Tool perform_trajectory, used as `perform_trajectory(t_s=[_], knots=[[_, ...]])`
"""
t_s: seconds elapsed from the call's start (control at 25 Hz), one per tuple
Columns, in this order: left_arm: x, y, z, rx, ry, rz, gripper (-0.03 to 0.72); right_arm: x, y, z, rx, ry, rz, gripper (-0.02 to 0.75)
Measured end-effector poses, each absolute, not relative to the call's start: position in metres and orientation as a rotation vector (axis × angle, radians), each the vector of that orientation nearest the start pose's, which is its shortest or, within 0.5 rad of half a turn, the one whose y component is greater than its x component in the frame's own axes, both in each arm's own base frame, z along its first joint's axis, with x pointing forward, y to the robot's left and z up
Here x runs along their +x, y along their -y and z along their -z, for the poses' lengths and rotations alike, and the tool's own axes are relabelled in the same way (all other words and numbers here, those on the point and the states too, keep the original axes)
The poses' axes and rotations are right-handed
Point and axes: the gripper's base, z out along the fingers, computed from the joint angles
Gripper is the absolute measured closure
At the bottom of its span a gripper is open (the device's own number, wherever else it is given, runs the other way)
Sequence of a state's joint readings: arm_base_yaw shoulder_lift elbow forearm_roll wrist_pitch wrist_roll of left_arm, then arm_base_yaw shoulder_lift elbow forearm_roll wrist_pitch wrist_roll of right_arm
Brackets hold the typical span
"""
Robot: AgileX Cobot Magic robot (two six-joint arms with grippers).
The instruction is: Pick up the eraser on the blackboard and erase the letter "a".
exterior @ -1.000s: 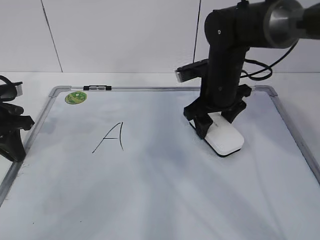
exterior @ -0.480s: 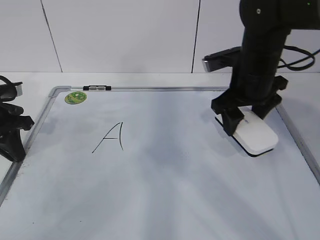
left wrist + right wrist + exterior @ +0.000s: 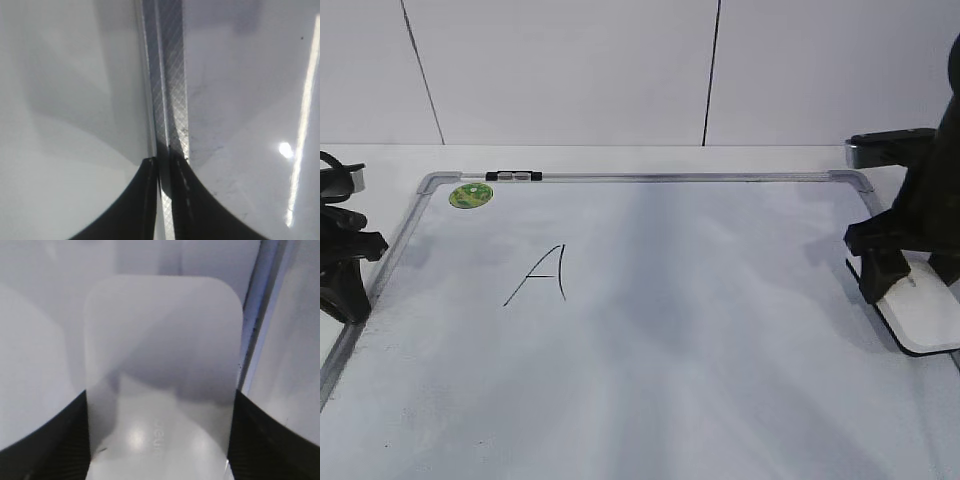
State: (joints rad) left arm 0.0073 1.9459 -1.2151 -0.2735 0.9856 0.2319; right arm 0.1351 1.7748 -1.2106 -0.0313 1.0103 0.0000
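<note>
The blackboard (image 3: 700,330) is a white board with a silver frame lying flat. My right gripper (image 3: 915,282) is shut on the white eraser (image 3: 925,318) at the board's right edge, over the frame. In the right wrist view the eraser (image 3: 160,355) fills the space between the black fingers (image 3: 160,440), with the frame just to its right. No lowercase "a" shows on the board. An angular capital "A" (image 3: 542,275) stands at centre left. My left gripper (image 3: 345,290) is shut on the left frame (image 3: 170,90), as the left wrist view (image 3: 164,165) shows.
A round green sticker (image 3: 471,195) sits in the board's far left corner. A small black-and-silver clip (image 3: 514,176) is on the far frame. A white panelled wall stands behind the table.
My right arm has carried the eraser to the right, from the board's right-middle part to its right edge. The left arm has not moved.
</note>
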Motion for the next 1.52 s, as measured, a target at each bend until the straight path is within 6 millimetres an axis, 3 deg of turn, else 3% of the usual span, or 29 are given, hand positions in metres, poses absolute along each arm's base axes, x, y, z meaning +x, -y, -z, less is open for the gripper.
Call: perform_trajectory(t_s=[0.64, 1.2, 1.52], knots=[[0.349, 0.018, -0.150, 0.105, -3.152, 0.363, 0.636, 0.344, -0.025, -0.188, -0.070, -2.996, 0.007, 0.175], [0.349, 0.018, -0.150, 0.105, -3.152, 0.363, 0.634, 0.350, -0.025, -0.177, -0.068, -2.984, 0.006, 0.174], [0.349, 0.018, -0.150, 0.105, -3.152, 0.363, 0.632, 0.353, -0.025, -0.175, -0.065, -2.966, 0.004, 0.113]])
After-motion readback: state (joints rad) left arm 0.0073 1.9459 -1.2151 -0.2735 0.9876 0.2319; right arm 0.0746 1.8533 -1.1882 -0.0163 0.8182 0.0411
